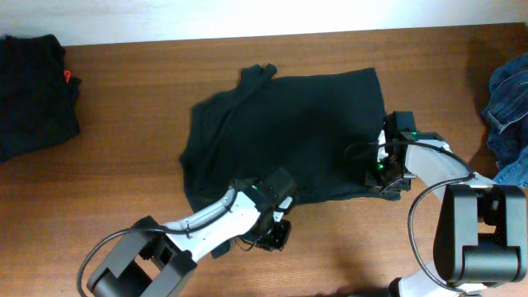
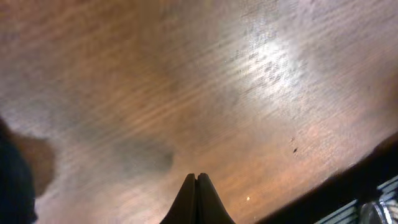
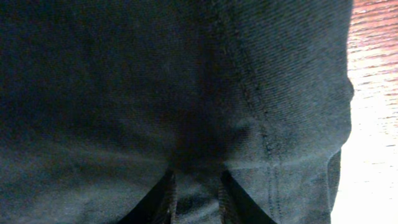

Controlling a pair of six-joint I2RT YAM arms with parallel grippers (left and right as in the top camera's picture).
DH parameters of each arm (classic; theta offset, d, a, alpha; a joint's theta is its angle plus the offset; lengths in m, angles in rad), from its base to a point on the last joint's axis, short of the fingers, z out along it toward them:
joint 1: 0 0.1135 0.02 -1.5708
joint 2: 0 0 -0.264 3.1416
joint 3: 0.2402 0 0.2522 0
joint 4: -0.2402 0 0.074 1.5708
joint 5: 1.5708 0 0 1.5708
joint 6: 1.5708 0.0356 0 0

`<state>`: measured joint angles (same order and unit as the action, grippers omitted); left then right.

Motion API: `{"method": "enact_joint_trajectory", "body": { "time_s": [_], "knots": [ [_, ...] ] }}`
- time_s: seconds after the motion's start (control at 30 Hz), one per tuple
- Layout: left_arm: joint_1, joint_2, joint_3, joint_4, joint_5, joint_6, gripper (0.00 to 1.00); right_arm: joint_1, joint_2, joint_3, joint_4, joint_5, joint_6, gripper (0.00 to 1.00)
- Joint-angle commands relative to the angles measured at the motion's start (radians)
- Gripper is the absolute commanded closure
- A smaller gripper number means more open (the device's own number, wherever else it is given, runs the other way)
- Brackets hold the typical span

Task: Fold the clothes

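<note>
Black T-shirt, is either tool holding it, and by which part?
Neither: right tool is part open over the black T-shirt near its stitched hem; left tool is shut, holding nothing.

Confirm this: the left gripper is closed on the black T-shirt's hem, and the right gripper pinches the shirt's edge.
Wrong on both grippers: the left one is closed on nothing, its fingers together over bare table, as the left wrist view shows. The right gripper is part open over the edge of the black T-shirt.

black cloth T-shirt point(image 1: 289, 124) lies mid brown wooden surface point(image 1: 124, 165), dark cloth heap point(image 1: 33, 91) at the rear-left corner, blue denim garment point(image 1: 507, 115) at the right edge, left tool point(image 1: 279, 233) just in front of the shirt's front edge, right tool point(image 1: 386, 183) on its front-right corner.
</note>
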<state>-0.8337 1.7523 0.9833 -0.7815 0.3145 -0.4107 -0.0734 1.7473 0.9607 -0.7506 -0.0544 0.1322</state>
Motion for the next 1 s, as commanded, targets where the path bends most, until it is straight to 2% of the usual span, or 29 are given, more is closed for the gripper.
{"method": "enact_joint_trajectory", "body": {
  "time_s": [0.0, 0.23, 0.47, 0.87, 0.97],
  "knots": [
    [-0.002, -0.008, 0.046, -0.024, -0.131, -0.044, 1.00, 0.001, 0.013, -0.025, 0.007, -0.044, 0.007, 0.72],
    [-0.001, -0.025, 0.052, -0.036, -0.395, -0.098, 1.00, 0.001, 0.013, -0.025, 0.007, -0.044, 0.007, 0.72],
    [-0.001, -0.025, 0.052, -0.027, -0.560, -0.101, 1.00, 0.001, 0.013, -0.025, 0.007, -0.044, 0.007, 0.72],
    [0.087, -0.005, 0.040, -0.006, -0.556, -0.101, 1.00, 0.001, 0.013, -0.025, 0.008, -0.043, 0.007, 0.72],
    [0.085, 0.025, 0.035, 0.011, -0.507, -0.100, 1.00, 0.001, 0.013, -0.025, 0.008, -0.043, 0.007, 0.72]
  ]
}}
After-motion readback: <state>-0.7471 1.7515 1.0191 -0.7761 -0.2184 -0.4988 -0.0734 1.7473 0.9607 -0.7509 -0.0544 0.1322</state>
